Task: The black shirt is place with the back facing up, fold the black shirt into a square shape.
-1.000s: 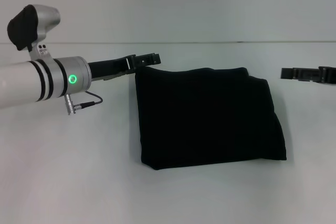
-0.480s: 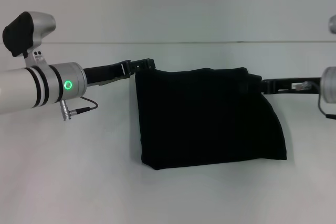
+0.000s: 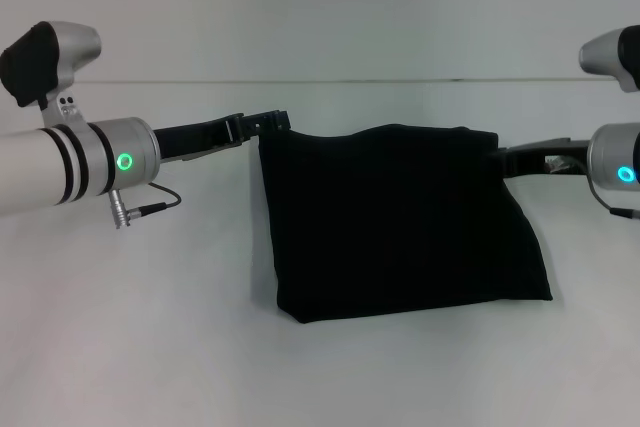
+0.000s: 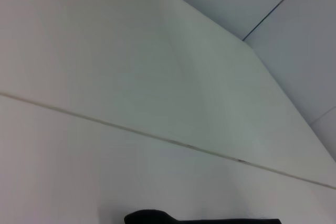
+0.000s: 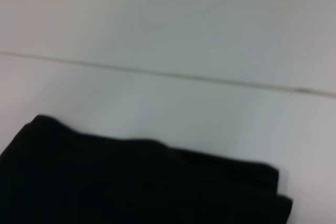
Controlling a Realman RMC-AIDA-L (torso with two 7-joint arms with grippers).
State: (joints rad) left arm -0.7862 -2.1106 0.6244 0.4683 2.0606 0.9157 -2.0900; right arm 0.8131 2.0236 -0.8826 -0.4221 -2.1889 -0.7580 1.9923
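My right arm has swung in since a second ago: then my right gripper (image 3: 505,161) hung well off to the side of the cloth, and now its tip is at the far right corner of the black shirt (image 3: 400,222). My left gripper (image 3: 268,121) has slid back a little along the far edge toward the left corner, and the shirt's near right corner has crept slightly outward.

Starting from what lies nearest me, the shirt rests flat on the white table (image 3: 150,327), roughly in the middle of my reach, already folded down to a compact block with a clean near edge and a slightly flaring right side. Judging by that shape, most of the folding is behind me; what is left looks like one last fold or a squaring-up, since the block is wider than it is deep and the sides are not parallel.

Further off, along the far edge, both my grippers sit at the two back corners. Whether either has cloth pinched, or how wide my fingers stand, I cannot tell. My right wrist view shows layered folded edges at that corner.

No lettering, brand or label shows anywhere on the shirt's upper face.
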